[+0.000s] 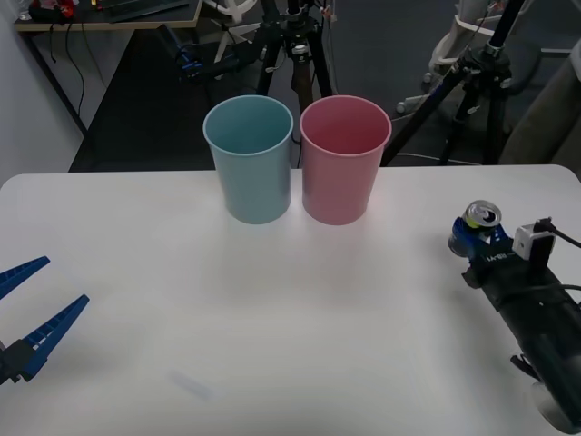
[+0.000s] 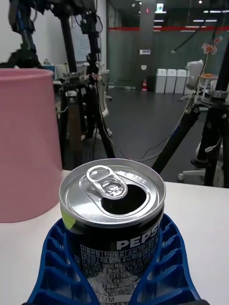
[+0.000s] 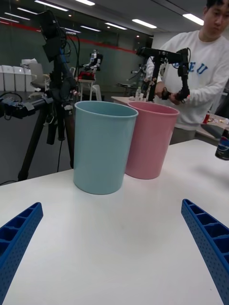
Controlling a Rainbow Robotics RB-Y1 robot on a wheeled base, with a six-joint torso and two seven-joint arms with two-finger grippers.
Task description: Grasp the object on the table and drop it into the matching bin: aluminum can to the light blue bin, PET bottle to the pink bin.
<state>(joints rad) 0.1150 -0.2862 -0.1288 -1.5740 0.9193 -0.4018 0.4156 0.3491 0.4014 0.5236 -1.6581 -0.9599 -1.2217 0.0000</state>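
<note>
Can in my right gripper, bins off to the left.

My right gripper (image 2: 114, 281) is clamped around the upright aluminum can (image 1: 479, 226) at the tabletop's (image 1: 272, 309) right edge; the light blue bin (image 1: 250, 163) stands beside the pink bin (image 1: 343, 154). My left gripper (image 1: 32, 313) waits, fingers apart.

The right end effector (image 1: 474, 243) is closed around the can (image 1: 479, 225) at the right, while the left end effector (image 1: 34, 304) rests spread wide at the left.

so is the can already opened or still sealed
Opened: the aluminum can shows a dark hole under its pull tab, standing upright between the right gripper's blue fingers.
</note>
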